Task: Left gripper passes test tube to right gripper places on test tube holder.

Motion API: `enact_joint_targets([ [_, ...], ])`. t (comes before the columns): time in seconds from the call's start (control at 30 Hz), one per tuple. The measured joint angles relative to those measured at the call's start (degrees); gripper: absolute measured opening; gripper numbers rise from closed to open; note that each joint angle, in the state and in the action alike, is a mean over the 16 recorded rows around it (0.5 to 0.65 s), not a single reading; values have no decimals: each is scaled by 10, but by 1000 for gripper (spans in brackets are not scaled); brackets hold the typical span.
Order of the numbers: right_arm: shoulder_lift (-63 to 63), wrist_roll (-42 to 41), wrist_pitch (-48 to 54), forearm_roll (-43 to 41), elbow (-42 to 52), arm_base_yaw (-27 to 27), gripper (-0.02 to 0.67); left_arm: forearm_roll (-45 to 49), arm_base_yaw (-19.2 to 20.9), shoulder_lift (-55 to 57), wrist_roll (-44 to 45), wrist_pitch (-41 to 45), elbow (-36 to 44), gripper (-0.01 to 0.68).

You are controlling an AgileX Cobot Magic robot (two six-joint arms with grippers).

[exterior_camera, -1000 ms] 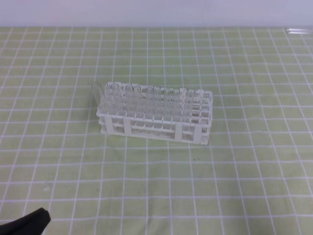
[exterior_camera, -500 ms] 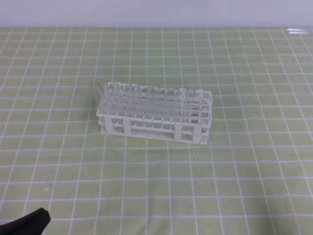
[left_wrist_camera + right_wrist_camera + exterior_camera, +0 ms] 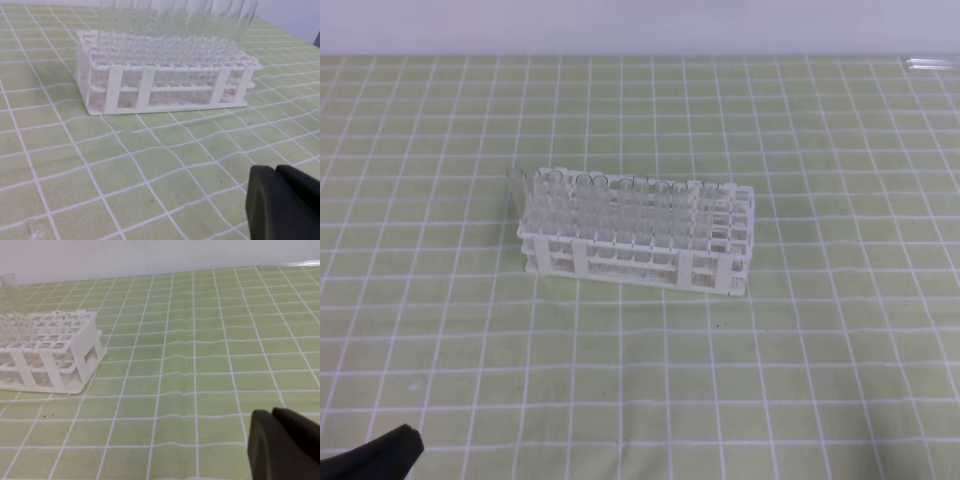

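Change: nothing has shifted since the earlier frames — so the handover looks not yet started.
Left gripper [image 3: 282, 200]: dark fingers at lower right of its wrist view, pressed together, holding nothing.
Right gripper [image 3: 285, 442]: same corner, clenched, empty.
Test tube holder [image 3: 635, 258]: mid-frame on the green checked cloth [image 3: 800, 350], clear tubes crowding its left and front holes.
Test tube: can't tell which one — maybe the one leaning at the rack's upper-left corner.
In the way: neighbouring tubes packed close.

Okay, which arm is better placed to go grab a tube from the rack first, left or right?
Left, probably. Its wrist view faces the test tube holder broadside, tubes upright ahead, and the left pincer shows at the table's near-left corner. The right view sees mostly the rack's empty end.
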Motion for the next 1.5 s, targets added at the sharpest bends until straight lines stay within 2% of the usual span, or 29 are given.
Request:
enact_joint_targets([
  [0.33, 0, 0, 0, 1, 0, 0, -16, 10, 2, -1, 0, -3, -2, -2],
  [0.5, 0, 0, 0, 1, 0, 0, -16, 30, 23, -7, -1, -19, -3, -2],
  [0.67, 0, -1, 0, 1, 0, 0, -16, 50, 84, -12, -15, -57, -4, -2],
  [0.93, 0, -1, -1, 1, 0, 0, -16, 65, 223, -38, -43, -129, -6, -2],
  [1.07, 1, -1, -1, 1, 0, 0, -16, 66, 278, -61, -58, -147, -7, -2],
  [1.27, 1, -1, -1, 1, 0, 0, -16, 67, 311, -95, -69, -142, -7, -2],
  [1.5, 1, -1, -2, 1, 0, 0, -16, 57, 316, -110, -76, -119, -7, -2],
])
